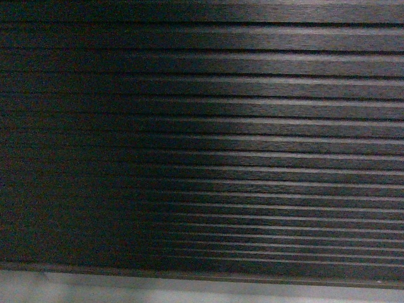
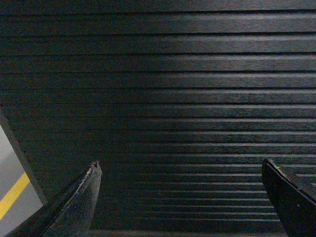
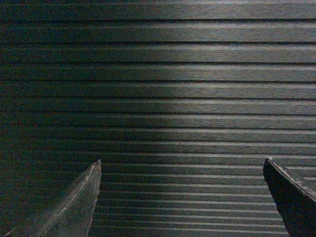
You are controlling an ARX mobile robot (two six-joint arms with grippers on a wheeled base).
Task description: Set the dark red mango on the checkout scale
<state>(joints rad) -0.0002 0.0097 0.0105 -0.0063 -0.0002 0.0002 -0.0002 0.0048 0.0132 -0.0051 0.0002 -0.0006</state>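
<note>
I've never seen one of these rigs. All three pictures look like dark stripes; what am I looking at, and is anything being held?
This is a wheeled robot with two arms, each ending in a gripper. One picture comes from a camera on its head, the other two from cameras on its wrists. All three face the ribbed front panel of the checkout, close up; the pale strip at the bottom of the head view is the grey floor. In the left wrist view the left gripper shows as two dark fingers spread wide with nothing between them. The right gripper looks the same. The yellow line at that view's left edge lies on the floor. No mango or scale is in view, so nothing is held.
</note>
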